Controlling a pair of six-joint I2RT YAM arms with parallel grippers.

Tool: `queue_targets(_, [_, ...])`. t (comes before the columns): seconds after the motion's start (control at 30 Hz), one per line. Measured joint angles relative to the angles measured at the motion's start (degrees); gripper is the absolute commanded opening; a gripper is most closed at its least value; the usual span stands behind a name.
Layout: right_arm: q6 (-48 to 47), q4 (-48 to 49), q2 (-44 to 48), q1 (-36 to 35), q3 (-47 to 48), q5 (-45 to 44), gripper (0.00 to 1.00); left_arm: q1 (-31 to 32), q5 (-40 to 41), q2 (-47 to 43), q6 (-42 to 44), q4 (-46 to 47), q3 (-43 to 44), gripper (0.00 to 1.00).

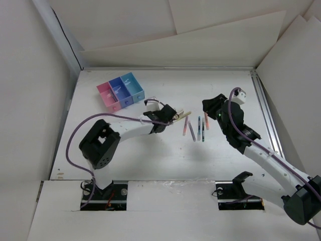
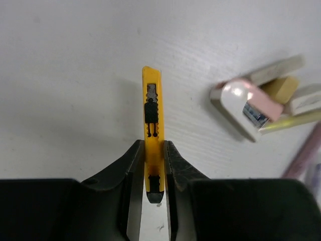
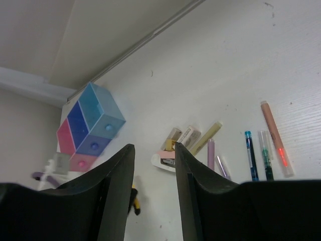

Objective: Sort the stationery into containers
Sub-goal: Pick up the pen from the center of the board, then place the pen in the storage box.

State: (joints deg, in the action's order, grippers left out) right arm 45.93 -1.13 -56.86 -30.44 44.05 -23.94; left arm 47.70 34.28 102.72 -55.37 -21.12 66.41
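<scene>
We judge sorting barely begun; fingers of the left gripper [image 2: 154,150] clamp the yellow-black stick [image 2: 152,100] above the counter [image 1: 150,150] near the erasers [image 2: 281,85]; fingers of the right gripper [image 3: 153,148] stand apart, empty; pens [image 1: 199,128] lie loose at 4 o'clock from the 3 bins [image 1: 121,90].

Three bins [image 1: 121,89], one yellow-black stick [image 2: 152,113], two arms [image 1: 133,131].

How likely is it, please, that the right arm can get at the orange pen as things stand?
Probably yes. The right gripper hangs open and empty close to the orange pen, which lies flat at the right-hand end of the pen row with nothing over it.
</scene>
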Motion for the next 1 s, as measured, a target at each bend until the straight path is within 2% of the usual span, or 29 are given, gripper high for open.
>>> queue_targets(0.1, [0.00, 0.00, 0.00, 0.00, 0.00, 0.02, 0.44, -4.83, -1.68, -6.82, 0.09, 2.14, -0.94, 0.10])
queue_targets(0.23, [0.00, 0.00, 0.00, 0.00, 0.00, 0.35, 0.44, -15.80, -3.65, -13.33, 1.38, 6.78, -0.15, 0.12])
queue_targets(0.37, [0.00, -0.02, 0.00, 0.00, 0.00, 0.44, 0.44, -26.40, -5.75, -12.81, 3.65, 8.46, 4.72, 0.12])
queue_targets(0.53, [0.00, 0.00, -0.09, 0.00, 0.00, 0.48, 0.44, -35.65, -9.57, -8.11, 5.90, 9.33, 10.78, 0.12])
queue_targets(0.73, [0.00, -0.02, -0.24, 0.00, 0.00, 0.87, 0.44, -41.75, -9.94, 0.04, 9.44, 7.41, 16.13, 0.12])
queue_targets(1.0, [0.00, 0.00, -0.24, 0.00, 0.00, 1.22, 0.44, -43.43, -10.10, 5.16, 14.75, 5.29, 16.65, 0.14])
